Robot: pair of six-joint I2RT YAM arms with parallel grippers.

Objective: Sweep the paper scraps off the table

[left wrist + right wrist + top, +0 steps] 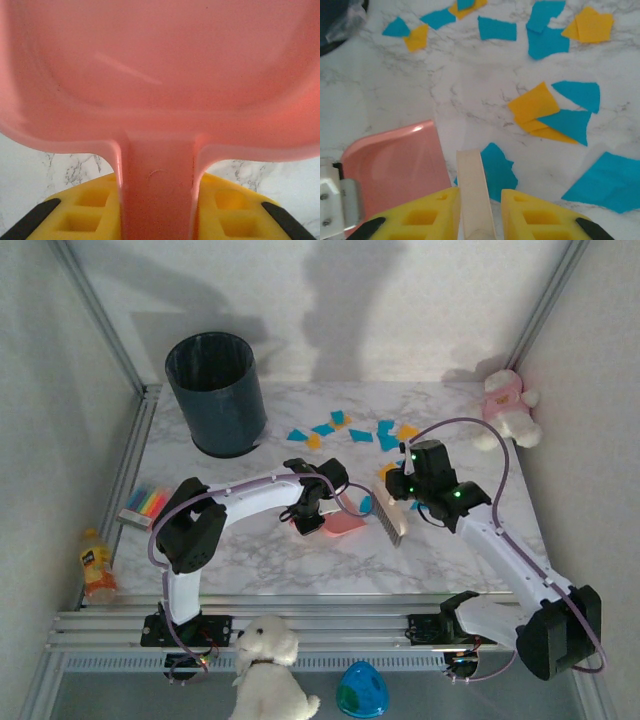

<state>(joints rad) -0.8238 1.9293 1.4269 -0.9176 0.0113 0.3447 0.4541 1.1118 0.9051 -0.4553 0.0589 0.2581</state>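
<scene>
Table [250, 560]: marble top, scraps spread far-centre, beyond both tools.
Dustpan [345, 523]: low at mid-table, left gripper [157, 212] clamped on its handle.
Brush [388, 520]: right gripper [477, 215] pinching its pale handle.
Paper scraps [350, 432]: orange and blue, loose, one just beside the brush.
Risk: a fast stroke may scatter the light scraps sideways, or slide them under the pan's lip.

No text, nos., brand marks or signs legible in any view. Only candidate is the small yellow-orange bottle [97, 565] standing just off the left edge of the table [250, 562]. Any print on it is too small & blurred to read.
</scene>
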